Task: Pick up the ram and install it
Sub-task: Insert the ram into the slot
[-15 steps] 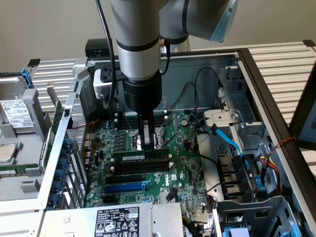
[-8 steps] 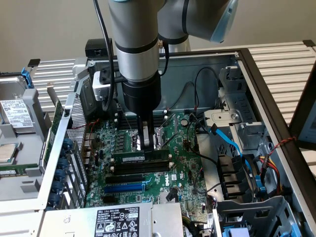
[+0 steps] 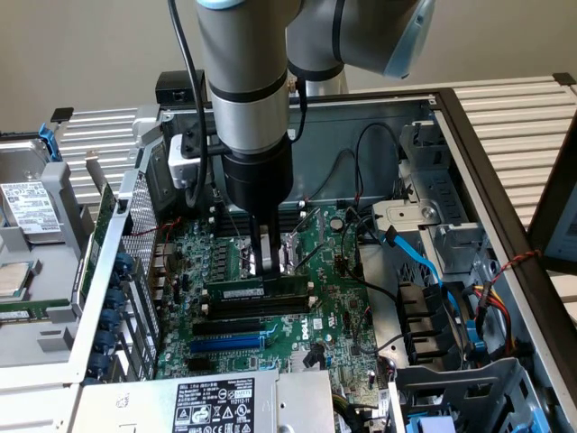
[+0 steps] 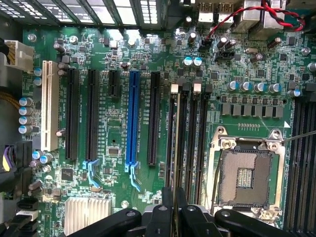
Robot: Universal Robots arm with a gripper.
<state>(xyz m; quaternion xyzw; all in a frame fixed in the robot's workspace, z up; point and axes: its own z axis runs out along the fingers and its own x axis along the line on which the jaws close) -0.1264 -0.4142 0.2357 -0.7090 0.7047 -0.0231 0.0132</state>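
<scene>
The ram [image 3: 236,290] is a thin green stick with a white label. It stands on edge along the black memory slots [image 3: 261,311] of the motherboard [image 3: 334,316]. My gripper [image 3: 267,269] comes straight down from the arm and is shut on the stick's top edge near its middle. In the wrist view the ram [image 4: 175,148] is seen edge-on as a thin line running away from my gripper [image 4: 171,200], lined up with the memory slots [image 4: 190,143]. Whether it is seated in a slot I cannot tell.
The CPU socket [image 4: 245,175] lies just beside the memory slots. A blue expansion slot [image 4: 132,118] and black ones sit on the other side. Blue and black cables [image 3: 419,262] and drive bays crowd the exterior view's right. The power supply [image 3: 212,403] sits at the front.
</scene>
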